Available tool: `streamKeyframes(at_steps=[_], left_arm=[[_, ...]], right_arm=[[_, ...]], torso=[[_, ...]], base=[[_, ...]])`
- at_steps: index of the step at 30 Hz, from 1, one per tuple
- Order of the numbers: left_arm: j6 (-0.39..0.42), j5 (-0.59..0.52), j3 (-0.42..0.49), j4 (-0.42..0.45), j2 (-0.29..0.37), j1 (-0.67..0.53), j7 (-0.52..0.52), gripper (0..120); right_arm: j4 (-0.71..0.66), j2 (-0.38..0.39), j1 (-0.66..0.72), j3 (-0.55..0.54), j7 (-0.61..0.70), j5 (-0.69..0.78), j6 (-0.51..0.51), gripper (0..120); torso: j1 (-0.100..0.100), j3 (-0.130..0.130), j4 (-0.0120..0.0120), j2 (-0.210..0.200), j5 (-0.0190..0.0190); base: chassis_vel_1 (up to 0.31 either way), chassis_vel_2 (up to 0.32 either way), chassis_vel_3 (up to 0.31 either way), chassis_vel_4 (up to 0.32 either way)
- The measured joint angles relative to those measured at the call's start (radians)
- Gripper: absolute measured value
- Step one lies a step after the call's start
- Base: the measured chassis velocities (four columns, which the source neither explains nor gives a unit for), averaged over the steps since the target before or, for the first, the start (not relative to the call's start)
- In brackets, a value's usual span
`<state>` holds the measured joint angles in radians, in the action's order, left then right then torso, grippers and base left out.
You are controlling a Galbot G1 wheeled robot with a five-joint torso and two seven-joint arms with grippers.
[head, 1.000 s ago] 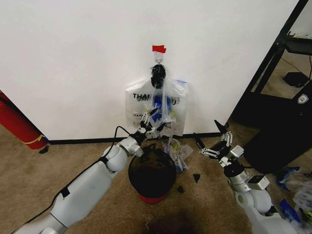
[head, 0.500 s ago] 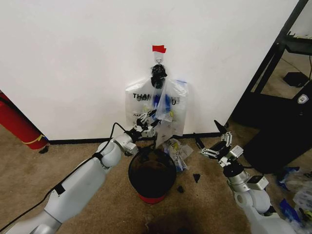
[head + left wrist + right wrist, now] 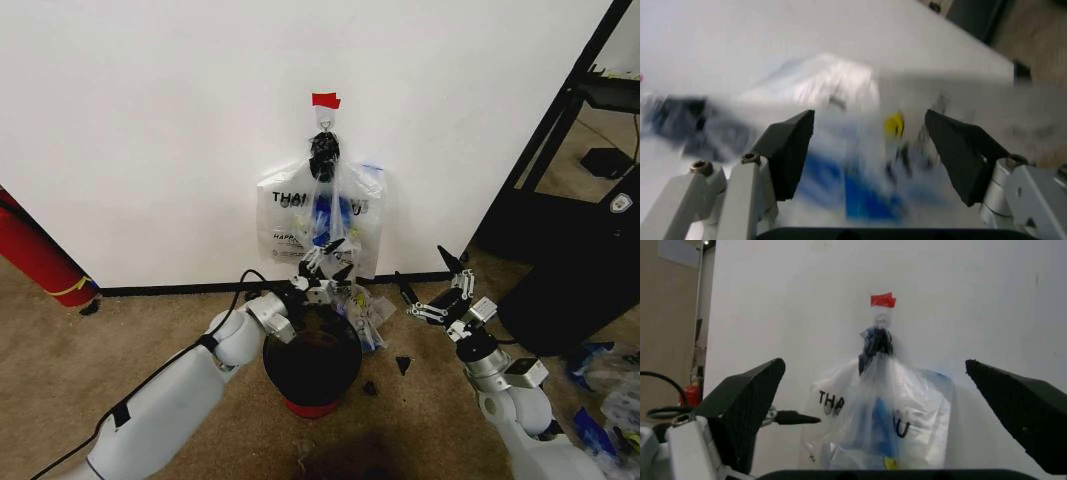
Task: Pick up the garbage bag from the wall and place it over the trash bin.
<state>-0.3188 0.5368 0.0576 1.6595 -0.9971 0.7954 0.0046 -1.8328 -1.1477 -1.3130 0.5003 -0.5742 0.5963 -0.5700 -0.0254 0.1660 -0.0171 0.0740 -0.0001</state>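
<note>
Head view: left gripper [image 3: 328,262] is hovering spread wide, empty, at garbage bag [image 3: 335,205]; looks thin, floppy, slippery, best pinching bunched film.

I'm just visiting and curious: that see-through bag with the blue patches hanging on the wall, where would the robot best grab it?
Probably low on the garbage bag, coming straight at the wall from the front. It hangs limp from the hook, its loose lower film drooping toward the trash bin, easy to pinch. The open left hand already faces it; the right hand waits open beside.
</note>
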Motion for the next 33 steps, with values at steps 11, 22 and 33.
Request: streamKeyframes(at_steps=[11,22,33], left_arm=[[0.008,0.003,-0.040,-0.043,0.067,-0.015,-0.004,73],[0.080,-0.185,0.084,-0.099,0.021,-0.119,-0.040,66],[0.191,-0.372,0.259,-0.146,0.030,-0.228,-0.058,47]], right_arm=[[0.009,-0.011,0.013,-0.012,-0.002,-0.004,-0.002,100],[-0.016,-0.006,-0.015,0.000,-0.003,-0.008,-0.002,100],[-0.014,-0.009,-0.033,0.011,-0.004,-0.005,-0.018,100]], torso=[[0.000,0.000,-0.0001,0.000,0.0003],[0.000,0.000,-0.0002,0.000,0.0002],[0.000,0.000,0.0000,0.000,0.0002]], base=[[0.000,0.000,0.000,0.000],[0.000,0.000,0.000,0.000],[0.000,0.000,0.000,0.000]])
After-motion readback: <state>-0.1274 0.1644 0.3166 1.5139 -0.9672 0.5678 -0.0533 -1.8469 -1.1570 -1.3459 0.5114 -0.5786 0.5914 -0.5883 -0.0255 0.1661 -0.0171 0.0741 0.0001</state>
